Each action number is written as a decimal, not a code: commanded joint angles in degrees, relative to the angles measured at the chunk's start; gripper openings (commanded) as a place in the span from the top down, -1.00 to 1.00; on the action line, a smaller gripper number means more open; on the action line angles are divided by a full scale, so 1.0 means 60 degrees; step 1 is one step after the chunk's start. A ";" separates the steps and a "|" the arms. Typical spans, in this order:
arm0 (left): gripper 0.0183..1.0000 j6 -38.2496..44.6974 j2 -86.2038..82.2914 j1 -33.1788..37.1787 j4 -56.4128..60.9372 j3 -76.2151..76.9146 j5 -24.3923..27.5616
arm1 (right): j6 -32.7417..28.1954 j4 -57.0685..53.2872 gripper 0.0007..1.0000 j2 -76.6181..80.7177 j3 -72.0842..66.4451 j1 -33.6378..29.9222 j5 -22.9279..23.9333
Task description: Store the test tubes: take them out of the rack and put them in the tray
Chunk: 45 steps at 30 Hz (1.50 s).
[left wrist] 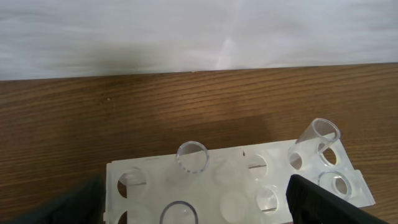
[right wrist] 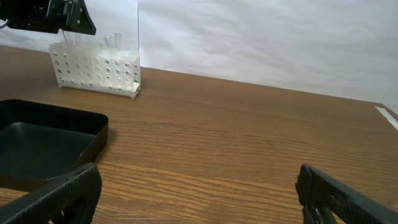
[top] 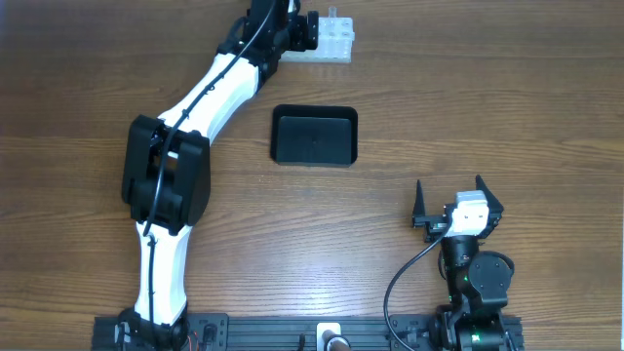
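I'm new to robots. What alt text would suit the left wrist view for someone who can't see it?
A white rack of holes holds clear tubes, the end tube leaning, on a wood table by a white wall. The left claw hangs open over the rack.

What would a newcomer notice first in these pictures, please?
Probably the clear rack at the far edge of the table, with tubes standing in it and the left end effector open right above it. Next comes the empty black tray mid-table, then the right end effector, open near its own base.
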 commanded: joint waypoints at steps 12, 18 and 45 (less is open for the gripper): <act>-0.81 0.0182 0.0397 0.0069 0.0226 0.0226 -0.0120 | 0.0025 -0.0025 -0.99 -0.0087 -0.0051 -0.0062 0.0084; -0.58 0.0182 0.0448 0.0062 0.0423 0.0226 -0.0120 | 0.0025 -0.0025 -0.98 -0.0087 -0.0051 -0.0062 0.0084; 0.62 0.0182 0.0448 0.0062 0.0426 0.0226 -0.0117 | 0.0025 -0.0025 -0.99 -0.0087 -0.0051 -0.0062 0.0087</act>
